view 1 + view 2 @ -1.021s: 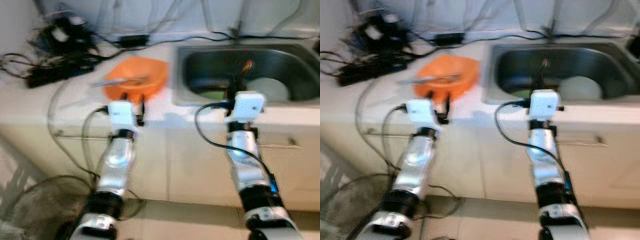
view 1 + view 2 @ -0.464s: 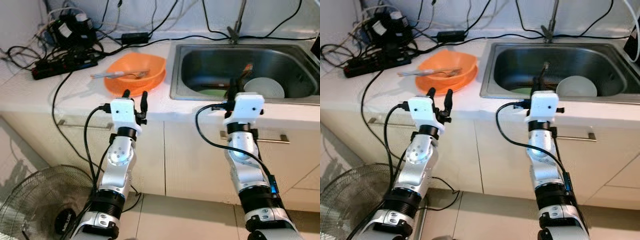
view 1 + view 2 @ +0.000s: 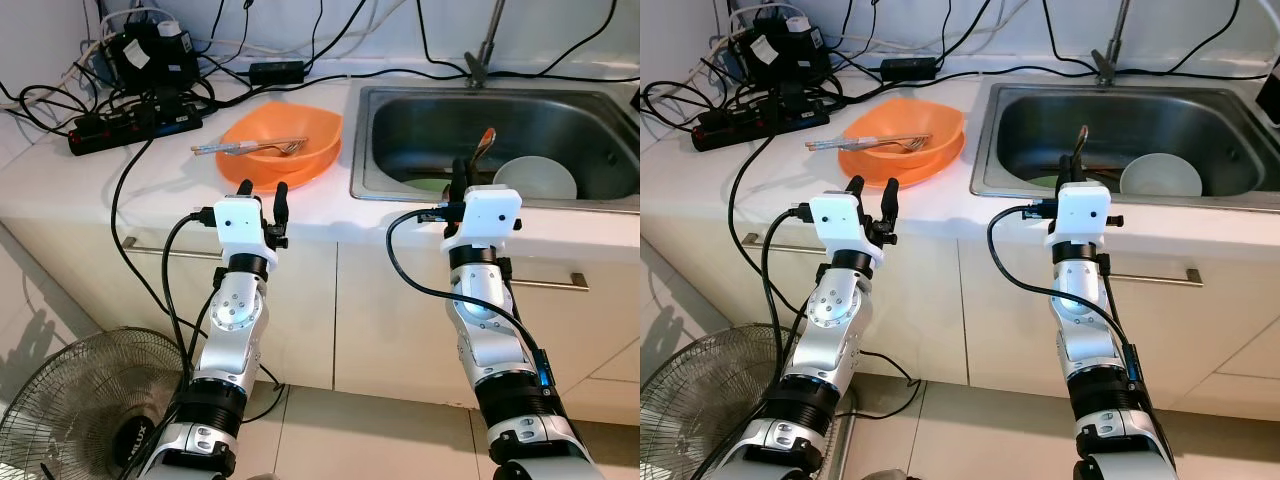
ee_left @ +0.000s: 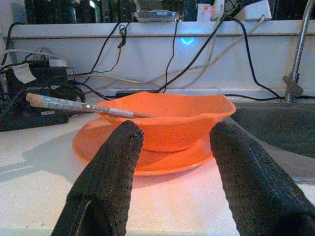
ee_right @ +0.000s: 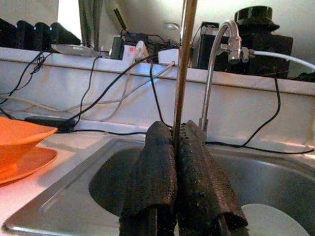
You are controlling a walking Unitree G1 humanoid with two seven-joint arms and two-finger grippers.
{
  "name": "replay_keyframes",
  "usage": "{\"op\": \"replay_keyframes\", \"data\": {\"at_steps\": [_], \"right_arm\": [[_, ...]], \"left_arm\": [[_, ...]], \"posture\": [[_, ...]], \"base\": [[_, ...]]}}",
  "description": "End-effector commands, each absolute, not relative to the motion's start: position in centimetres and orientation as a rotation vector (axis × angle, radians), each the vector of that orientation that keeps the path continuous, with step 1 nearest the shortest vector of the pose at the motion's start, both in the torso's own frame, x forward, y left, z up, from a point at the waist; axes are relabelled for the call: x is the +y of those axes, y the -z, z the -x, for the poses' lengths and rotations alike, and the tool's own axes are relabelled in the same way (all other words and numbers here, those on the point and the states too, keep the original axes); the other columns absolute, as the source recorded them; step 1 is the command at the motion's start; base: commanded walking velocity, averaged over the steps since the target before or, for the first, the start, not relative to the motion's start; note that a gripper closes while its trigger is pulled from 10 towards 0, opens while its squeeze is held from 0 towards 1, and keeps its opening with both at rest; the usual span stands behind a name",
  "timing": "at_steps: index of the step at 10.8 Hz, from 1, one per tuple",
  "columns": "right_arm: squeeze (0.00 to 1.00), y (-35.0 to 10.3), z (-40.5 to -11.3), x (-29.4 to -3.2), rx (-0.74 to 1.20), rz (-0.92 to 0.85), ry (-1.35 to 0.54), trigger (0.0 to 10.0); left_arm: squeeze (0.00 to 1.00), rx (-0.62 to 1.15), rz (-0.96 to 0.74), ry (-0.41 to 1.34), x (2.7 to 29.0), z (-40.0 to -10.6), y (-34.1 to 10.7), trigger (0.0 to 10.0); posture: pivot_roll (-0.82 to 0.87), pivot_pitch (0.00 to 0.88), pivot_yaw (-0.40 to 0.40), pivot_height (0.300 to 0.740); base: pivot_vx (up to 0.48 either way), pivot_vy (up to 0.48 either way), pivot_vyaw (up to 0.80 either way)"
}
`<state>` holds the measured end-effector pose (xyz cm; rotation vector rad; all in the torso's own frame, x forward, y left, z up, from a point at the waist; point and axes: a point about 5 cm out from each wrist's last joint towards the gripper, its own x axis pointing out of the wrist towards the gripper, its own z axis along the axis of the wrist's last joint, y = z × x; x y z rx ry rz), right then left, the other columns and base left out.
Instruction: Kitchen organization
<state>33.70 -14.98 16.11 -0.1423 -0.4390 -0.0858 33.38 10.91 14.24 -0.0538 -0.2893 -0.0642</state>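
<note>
- Since the blurred view a second ago the camera has steadied; both arms hold much the same pose in front of the counter, and the orange bowl [image 3: 283, 145] and sink [image 3: 400, 185] lie as before.
- Left gripper [image 3: 262, 188]: fingers spread, nothing held, near the bowl.
- Bowl sits on an orange plate [image 4: 93, 147], left of the sink, with utensils [image 3: 250, 147] lying across its rim.
- Right gripper [image 5: 178, 147]: pinched on a thin metal handle [image 5: 186, 59] standing upright at the sink's front edge.
- White bowl [image 3: 535, 177] rests inside the sink.
- Risk: the thin handle could pivot or slip out of the pinch and drop into the sink.
- Risk: closing on the bowl could knock the loose utensils off onto the counter.
</note>
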Motion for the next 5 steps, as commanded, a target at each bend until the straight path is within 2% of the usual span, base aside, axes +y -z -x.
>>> {"op": "replay_keyframes", "data": {"at_steps": [1, 2, 5], "right_arm": [[0.00, -16.71, -33.95, -15.19, -0.448, 0.125, 0.100, 10.0], [0.00, -16.76, -33.94, -15.15, -0.454, 0.130, 0.096, 10.0], [0.00, -16.68, -33.87, -14.83, -0.452, 0.127, 0.088, 10.0]], "left_arm": [[0.00, -0.285, 0.053, 0.059, 11.03, -33.45, -14.31, 10.0], [0.00, -0.283, 0.054, 0.061, 11.00, -33.44, -14.29, 10.0], [0.00, -0.282, 0.056, 0.062, 11.06, -33.41, -14.31, 10.0]], "posture": [[0.07, 0.000, 0.060, 0.740], [0.07, 0.000, 0.060, 0.740], [0.08, 0.000, 0.062, 0.740]], "base": [[0.240, 0.000, -0.80], [0.000, 0.000, 0.00], [0.244, 0.000, 0.00]]}}
